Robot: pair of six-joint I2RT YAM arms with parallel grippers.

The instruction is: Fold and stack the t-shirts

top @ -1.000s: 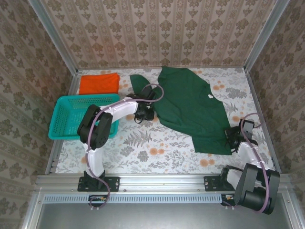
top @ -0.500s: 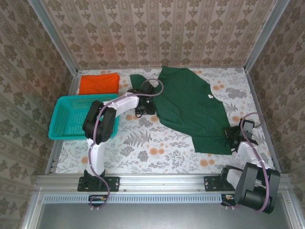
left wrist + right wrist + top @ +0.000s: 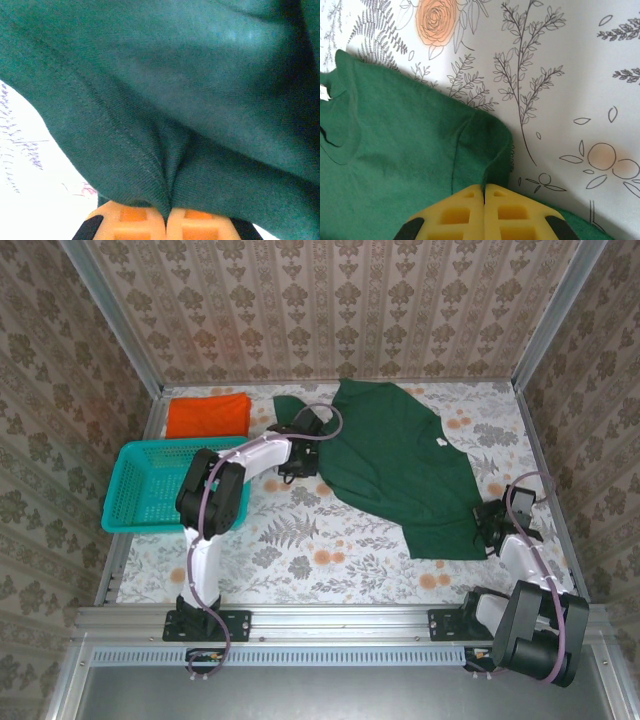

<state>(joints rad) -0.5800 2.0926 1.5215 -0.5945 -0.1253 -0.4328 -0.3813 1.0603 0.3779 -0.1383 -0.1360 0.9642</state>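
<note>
I see the flower-printed table (image 3: 330,560) carrying a dark green t-shirt (image 3: 400,470) spread right of centre, a folded orange t-shirt (image 3: 207,415) far left, and a teal mesh basket (image 3: 150,495) just nearer.

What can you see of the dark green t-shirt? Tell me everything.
The dark green t-shirt is plain soft knit cloth with short sleeves and a stitched hem, spread mostly flat on the floral table. The left hand is shut on a pinched fold at its left edge; the right hand is shut on its near right corner.
</note>
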